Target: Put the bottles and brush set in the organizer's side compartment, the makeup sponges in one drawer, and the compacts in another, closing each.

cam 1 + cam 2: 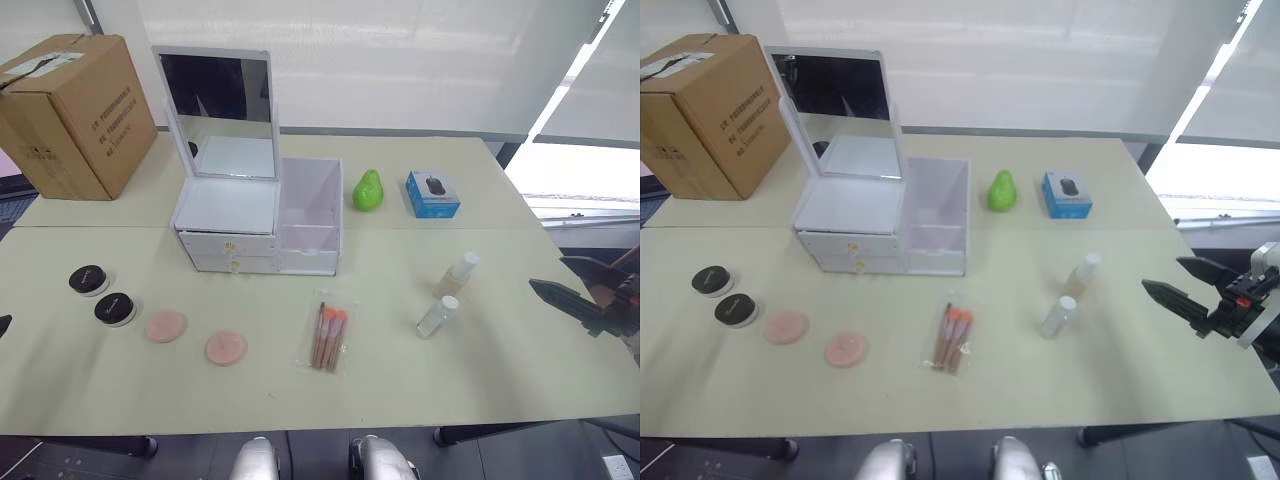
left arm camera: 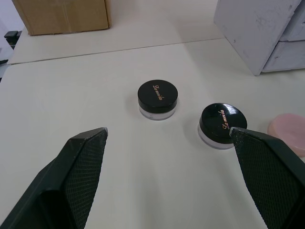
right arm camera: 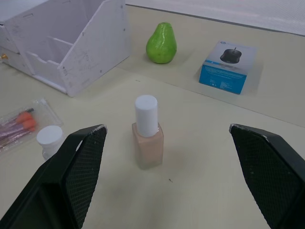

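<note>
The white organizer (image 1: 228, 210) stands mid-table with its mirror lid up, both front drawers (image 1: 228, 256) shut and its side compartment (image 1: 310, 212) open-topped. A beige bottle (image 1: 458, 272) and a clear bottle (image 1: 437, 317) stand to its right. The bagged brush set (image 1: 327, 337) lies in front of it. Two pink sponges (image 1: 165, 326) (image 1: 226, 348) and two black-lidded compacts (image 1: 89, 280) (image 1: 115, 309) lie at the left. My right gripper (image 1: 1162, 275) is open, right of the bottles, facing the beige bottle (image 3: 148, 143). My left gripper (image 2: 167, 132) is open, facing the compacts (image 2: 157, 98) from the table's left end.
A cardboard box (image 1: 70, 110) sits at the back left. A green pear (image 1: 368, 190) and a blue mouse box (image 1: 432, 194) lie behind the bottles. The table's front edge (image 1: 320, 425) runs close below the brush set.
</note>
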Action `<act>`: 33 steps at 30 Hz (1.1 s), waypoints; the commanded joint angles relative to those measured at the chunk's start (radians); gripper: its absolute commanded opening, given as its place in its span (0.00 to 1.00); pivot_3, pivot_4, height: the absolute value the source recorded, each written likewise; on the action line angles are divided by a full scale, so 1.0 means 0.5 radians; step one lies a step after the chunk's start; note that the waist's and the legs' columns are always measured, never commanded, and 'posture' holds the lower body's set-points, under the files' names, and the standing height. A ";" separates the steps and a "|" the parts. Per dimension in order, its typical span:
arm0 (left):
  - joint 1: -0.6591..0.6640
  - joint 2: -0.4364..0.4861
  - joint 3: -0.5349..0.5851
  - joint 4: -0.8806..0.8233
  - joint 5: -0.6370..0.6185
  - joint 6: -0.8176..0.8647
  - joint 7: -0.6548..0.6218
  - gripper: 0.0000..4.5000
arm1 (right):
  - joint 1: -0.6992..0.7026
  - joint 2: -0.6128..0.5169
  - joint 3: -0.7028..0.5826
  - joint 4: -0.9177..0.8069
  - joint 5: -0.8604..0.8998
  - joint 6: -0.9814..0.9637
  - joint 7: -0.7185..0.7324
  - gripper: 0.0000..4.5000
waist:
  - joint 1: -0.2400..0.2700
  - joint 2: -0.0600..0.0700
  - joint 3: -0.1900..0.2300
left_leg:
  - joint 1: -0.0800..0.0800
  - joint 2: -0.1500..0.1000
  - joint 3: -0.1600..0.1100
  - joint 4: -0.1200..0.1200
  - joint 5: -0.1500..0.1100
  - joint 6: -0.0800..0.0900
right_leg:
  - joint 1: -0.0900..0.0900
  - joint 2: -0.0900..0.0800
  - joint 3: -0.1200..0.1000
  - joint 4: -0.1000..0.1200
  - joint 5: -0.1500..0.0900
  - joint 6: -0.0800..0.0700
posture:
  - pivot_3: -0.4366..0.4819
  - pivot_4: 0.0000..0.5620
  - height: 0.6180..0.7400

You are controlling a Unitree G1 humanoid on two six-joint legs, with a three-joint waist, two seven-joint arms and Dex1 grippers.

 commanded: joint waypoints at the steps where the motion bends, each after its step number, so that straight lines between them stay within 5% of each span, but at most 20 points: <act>1: -0.039 0.043 0.029 0.020 0.017 -0.046 0.006 0.98 | -0.004 -0.005 -0.058 -0.020 0.018 -0.051 0.015 1.00 | 0.001 0.000 0.000 | 0.000 0.000 0.000 0.000 0.000 0.000 | 0.000 0.000 0.000 0.000 0.000 0.000 | 0.48 0.27 0.94; 10: -0.196 -0.055 -0.158 -0.146 0.023 -0.027 0.056 0.98 | 0.068 0.055 -0.098 -0.129 0.030 0.001 -0.095 1.00 | 0.005 -0.002 -0.002 | 0.000 0.000 0.000 0.002 0.002 0.002 | 0.002 0.000 0.000 0.001 0.000 0.001 | 0.48 0.27 0.94; 17: -0.296 -0.262 -0.573 -0.922 -0.171 0.319 0.007 0.98 | 0.205 0.361 -0.165 -0.678 0.161 0.307 -0.715 1.00 | 0.012 -0.005 -0.005 | -0.008 0.000 -0.002 0.006 0.002 0.003 | 0.008 0.003 0.001 0.004 0.005 0.001 | 0.48 0.27 0.94; 23: -0.575 -0.356 -0.906 -1.335 -0.341 0.544 0.016 0.98 | 0.133 0.753 0.170 -1.024 -0.007 0.395 -1.367 1.00 | -0.001 -0.005 -0.007 | -0.010 -0.002 -0.009 0.013 0.010 0.016 | 0.007 0.010 0.010 0.007 0.010 0.001 | 0.48 0.27 0.94; 33: -0.642 -0.442 -1.258 -1.913 -0.559 0.747 -0.014 0.98 | -0.147 0.892 0.542 -0.671 -0.465 0.035 -1.536 1.00 | -0.018 -0.001 -0.009 | 0.005 -0.009 -0.017 0.016 0.012 0.020 | 0.015 0.027 0.039 0.007 0.011 0.003 | 0.48 0.27 0.94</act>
